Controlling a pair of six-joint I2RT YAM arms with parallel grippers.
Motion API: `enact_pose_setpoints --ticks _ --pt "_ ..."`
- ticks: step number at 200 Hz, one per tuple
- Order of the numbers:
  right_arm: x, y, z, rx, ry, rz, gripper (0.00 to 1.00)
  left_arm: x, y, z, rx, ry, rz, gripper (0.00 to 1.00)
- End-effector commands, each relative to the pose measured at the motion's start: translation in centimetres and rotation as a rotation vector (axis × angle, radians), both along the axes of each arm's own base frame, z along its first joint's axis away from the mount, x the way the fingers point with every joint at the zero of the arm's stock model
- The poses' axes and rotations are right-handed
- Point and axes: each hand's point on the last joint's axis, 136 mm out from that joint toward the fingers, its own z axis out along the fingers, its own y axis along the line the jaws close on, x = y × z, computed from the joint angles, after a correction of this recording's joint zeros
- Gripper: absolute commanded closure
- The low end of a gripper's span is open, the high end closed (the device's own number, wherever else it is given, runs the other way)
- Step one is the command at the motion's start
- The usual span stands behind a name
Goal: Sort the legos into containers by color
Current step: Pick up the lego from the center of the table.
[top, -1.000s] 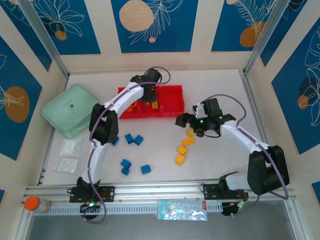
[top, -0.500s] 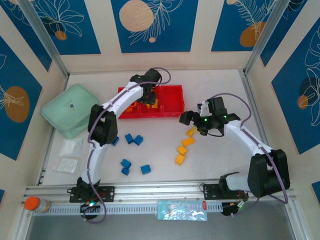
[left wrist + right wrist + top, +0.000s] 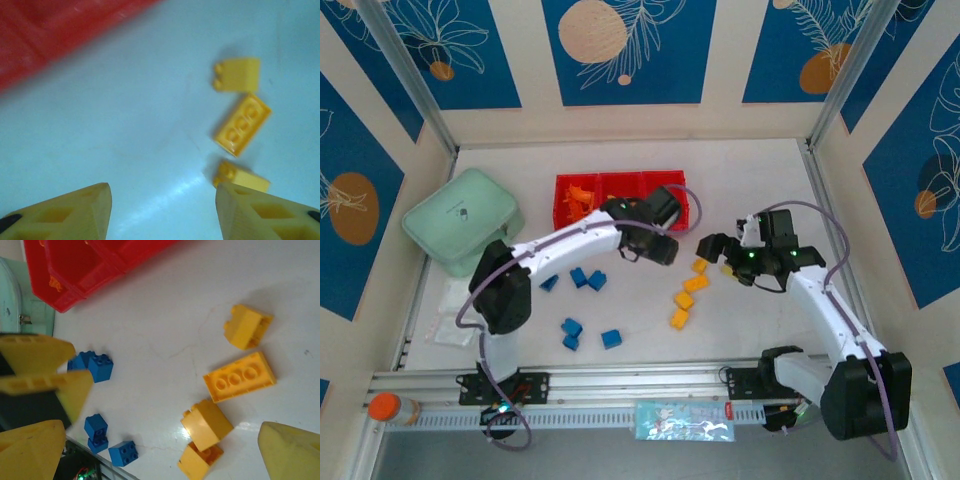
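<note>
Nearest the bases, six blue legos (image 3: 571, 326) lie loose on the table, none sorted. Just past them a short line of yellow legos (image 3: 684, 299), four or so, some touching each other. Left gripper (image 3: 162, 212) is moving well above the table beside that line, jaws wide apart, nothing between them. Right gripper (image 3: 160, 455) sits on the other side of the same bricks, jaws also spread and empty. Farther back is the red tray (image 3: 620, 177), with orange legos (image 3: 578, 197) in its left compartment; the right compartment is partly hidden by the left arm.

Risks:
- Both grippers are close together over one yellow cluster, so the fingers could clash if both go for it.
- The bricks touch, so closing on one could shove or drag a neighbour, or grab two.
- The left arm sits near the tray's front wall, so a swing could bump it.
</note>
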Motion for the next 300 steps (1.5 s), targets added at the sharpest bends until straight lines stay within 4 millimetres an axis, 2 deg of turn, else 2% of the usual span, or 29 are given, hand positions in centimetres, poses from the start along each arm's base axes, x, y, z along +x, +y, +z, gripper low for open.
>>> enact_pose_setpoints --ticks 1,20,65,113,201,229,256,300 --pt "-1.7 -1.0 -1.3 -0.017 0.058 -0.027 0.01 -2.1 -2.2 -0.3 -0.065 0.01 -0.084 0.41" --pt "-1.9 -1.9 -1.5 -0.025 0.063 -0.07 0.01 -3.0 -3.8 -1.4 -0.086 0.018 -0.146 0.39" --pt "-1.4 -4.1 -1.8 -0.028 0.062 -0.181 0.01 -3.0 -7.5 -3.3 -0.122 -0.006 -0.259 0.35" --pt "-0.6 -6.2 -2.2 -0.033 0.063 -0.275 0.01 -2.5 -9.1 -5.8 -0.098 0.016 -0.293 0.34" --pt "0.5 -7.3 -2.5 0.028 0.047 -0.309 0.01 -2.6 -10.6 -10.0 0.023 0.005 -0.364 0.32" --pt "0.7 -7.3 -2.9 0.039 0.062 -0.305 0.01 -2.4 -10.3 -11.6 0.078 0.0 -0.363 0.32" --pt "0.8 -7.2 -3.0 0.052 0.063 -0.302 0.01 -1.9 -9.7 -12.5 0.13 -0.008 -0.351 0.37" --pt "0.9 -7.1 -3.0 0.057 0.058 -0.298 0.01 -1.6 -9.0 -12.5 0.162 -0.034 -0.352 0.48"
